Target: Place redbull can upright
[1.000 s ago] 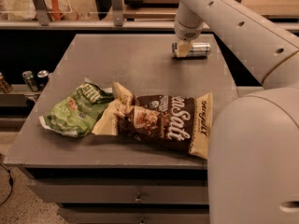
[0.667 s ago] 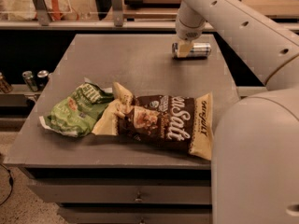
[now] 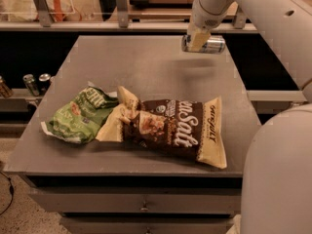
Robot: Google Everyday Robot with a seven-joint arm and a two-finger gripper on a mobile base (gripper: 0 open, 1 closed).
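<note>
Well, the gripper (image 3: 197, 42) sits at about 1 o'clock over the bench (image 3: 146, 67), near its far edge, at the end of the white arm (image 3: 253, 13) that comes in from the upper right. It is closed on the redbull can (image 3: 215, 45), with one pale finger (image 3: 196, 38) crossing the front of the can near its left end. The can is on its side, long axis running left to right, and a soft shadow falls on the bench just below it. It is held clear of the surface.

At 6 o'clock lies a brown snack bag (image 3: 170, 128), flat, its cream end toward 4 o'clock. A crumpled green snack bag (image 3: 80, 116) rests at 8 o'clock, and the two bags overlap where they meet. Both lie well apart from the can. Off the bench at 9 o'clock, three small cans (image 3: 38, 83) stand upright on a lower ledge.
</note>
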